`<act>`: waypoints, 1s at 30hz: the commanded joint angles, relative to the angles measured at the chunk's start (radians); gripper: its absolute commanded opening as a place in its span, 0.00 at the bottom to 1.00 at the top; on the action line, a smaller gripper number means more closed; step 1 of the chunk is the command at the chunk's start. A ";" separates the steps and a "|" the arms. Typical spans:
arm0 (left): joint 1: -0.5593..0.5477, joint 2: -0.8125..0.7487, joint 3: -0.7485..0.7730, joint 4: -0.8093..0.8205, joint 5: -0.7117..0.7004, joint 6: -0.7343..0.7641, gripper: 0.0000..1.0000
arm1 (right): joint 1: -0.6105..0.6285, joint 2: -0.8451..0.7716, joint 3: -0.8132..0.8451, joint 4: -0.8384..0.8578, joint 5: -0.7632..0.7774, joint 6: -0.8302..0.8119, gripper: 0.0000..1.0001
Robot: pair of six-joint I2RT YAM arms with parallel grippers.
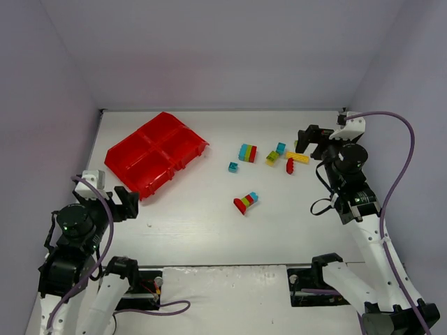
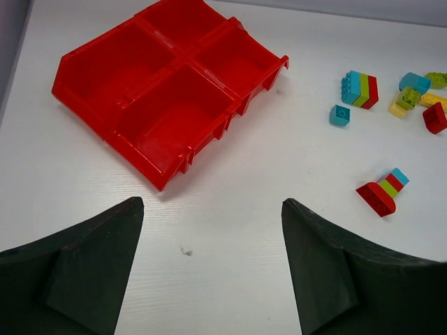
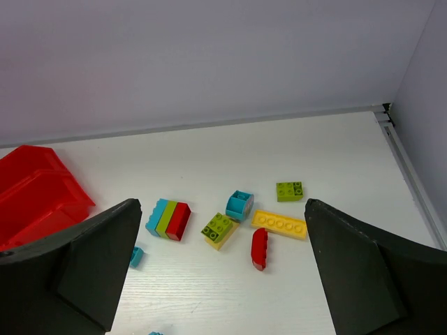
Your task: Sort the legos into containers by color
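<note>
**Entry: sorting not begun, hazards and view coverage**

Both grippers are spread and hold nothing. I have the left gripper [image 2: 211, 204] near left, just beside the tray [image 1: 112, 159], and the right gripper [image 3: 222, 204] far right, by the legos [image 1: 272, 158]. All of these lie on the surface [image 1: 209, 230].

- **Hazards, in my judgement:** multicolour stacks [image 1: 245, 202] dropped whole would mix colours, and the crowded far bricks may get knocked.
- **Views:** the left wrist view shows all four compartments bare. Only the right wrist view shows the lime green brick [image 3: 289, 190] clearly.

Red tray [image 1: 155, 152] on the left of white table [image 1: 209, 230], set askew, four compartments in a two-by-two. Right of it, well apart: teal-green-red stack [image 1: 248, 153], lone teal brick [image 1: 233, 167], tilted multicolour stack [image 1: 245, 202] nearer the arm bases. Small brick cluster [image 1: 286, 158] — yellow, green, teal, red — just beside right gripper [image 1: 312, 137]. Left gripper [image 1: 126, 204] near tray's nearest corner.
</note>
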 commanded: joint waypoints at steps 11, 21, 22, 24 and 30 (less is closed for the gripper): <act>-0.003 0.329 0.089 0.184 0.063 -0.032 0.74 | 0.005 0.053 0.020 0.094 0.055 0.013 1.00; -0.107 0.794 0.291 0.354 0.057 -0.045 0.74 | 0.003 0.179 0.055 0.080 0.032 0.065 1.00; -0.139 0.835 0.346 0.353 0.039 -0.020 0.74 | 0.003 0.185 0.055 0.080 0.027 0.068 1.00; -0.205 0.944 0.388 0.369 0.027 -0.013 0.74 | 0.003 0.202 0.054 0.082 0.045 0.087 1.00; -0.308 1.209 0.544 0.391 0.083 -0.030 0.74 | 0.000 0.240 0.045 0.085 0.067 0.105 1.00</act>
